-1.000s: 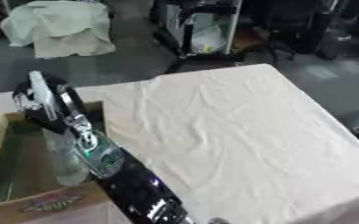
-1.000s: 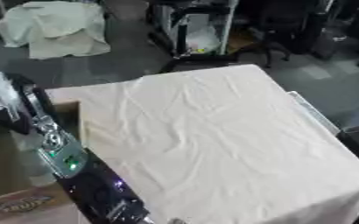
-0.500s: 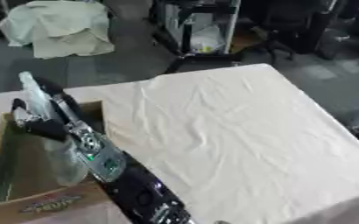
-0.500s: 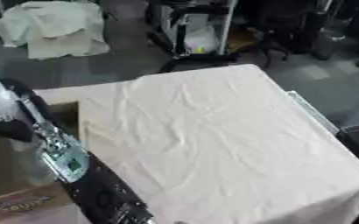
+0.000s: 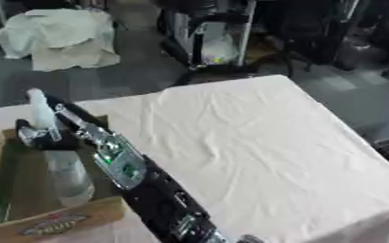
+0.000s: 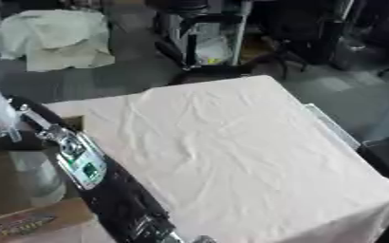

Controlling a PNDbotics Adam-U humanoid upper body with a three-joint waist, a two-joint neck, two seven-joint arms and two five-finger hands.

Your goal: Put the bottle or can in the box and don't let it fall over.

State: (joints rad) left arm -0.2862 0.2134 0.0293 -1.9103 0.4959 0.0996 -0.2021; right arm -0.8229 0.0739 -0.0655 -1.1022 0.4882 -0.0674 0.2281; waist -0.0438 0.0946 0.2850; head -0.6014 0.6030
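Bottle: clear bottle (image 5: 65, 175) with a pale top, leaning to the left inside the box, its lower body below the rim; whether its base touches the box floor cannot be told.
Box: open cardboard box (image 5: 57, 223) at the table's left edge, printed front wall nearest the camera.
Right robot hand: right robot hand (image 5: 44, 137) is open around the bottle's neck, just under the pale top, above the box opening.
Left robot hand: not seen in either view.
Table: table (image 5: 256, 142) under a creased white cloth.
Step in hand (judgement): lowering and release.
How to do it well: bring the neck vertical, go straight down until the base sits flat, then slowly lift clear upward without brushing the top.
Risk: letting go early or tilted could topple it.
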